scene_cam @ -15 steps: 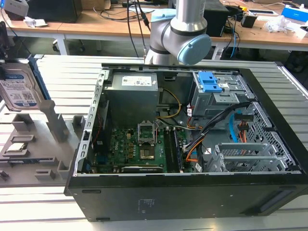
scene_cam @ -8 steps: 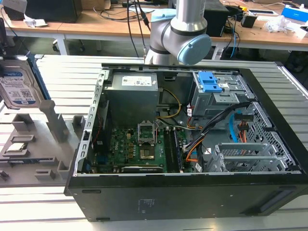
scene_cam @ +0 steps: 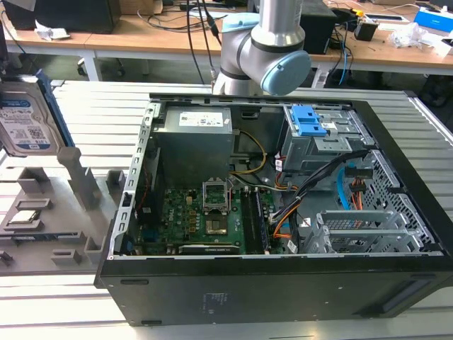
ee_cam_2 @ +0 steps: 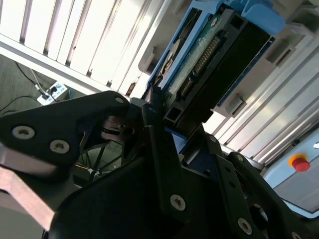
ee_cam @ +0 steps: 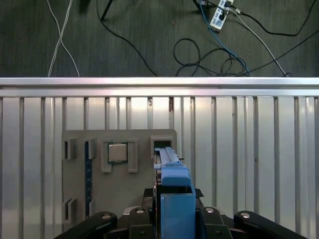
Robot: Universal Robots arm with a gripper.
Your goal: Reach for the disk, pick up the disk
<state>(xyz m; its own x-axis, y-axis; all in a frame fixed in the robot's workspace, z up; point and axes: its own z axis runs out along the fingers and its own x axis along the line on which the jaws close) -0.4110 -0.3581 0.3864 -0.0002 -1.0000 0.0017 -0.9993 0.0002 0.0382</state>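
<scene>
Between our jaws sits the disk [ee_cam: 174, 196], edge-on in the first wrist view, its blue rail frame taking up the gap. The jaws look drawn in narrow on either side of it. In the second wrist view one black finger [ee_cam_2: 152, 112] lies right against the disk's near corner, so we judge it gripped rather than merely straddled.

Its long axis runs straight out from the jaws, towards the grey holder plate [ee_cam: 124, 194] just past its far end. We cannot tell whether that end touches the square socket [ee_cam: 162, 141] there. Beside the socket a small silver chip [ee_cam: 117, 152] rests in its own recess.

Farther out lie the slatted worktop [ee_cam: 249, 164] and then the cabled floor [ee_cam: 149, 40]. In the exterior view the disk stands upright, well apart from the open computer case [scene_cam: 269, 290].
</scene>
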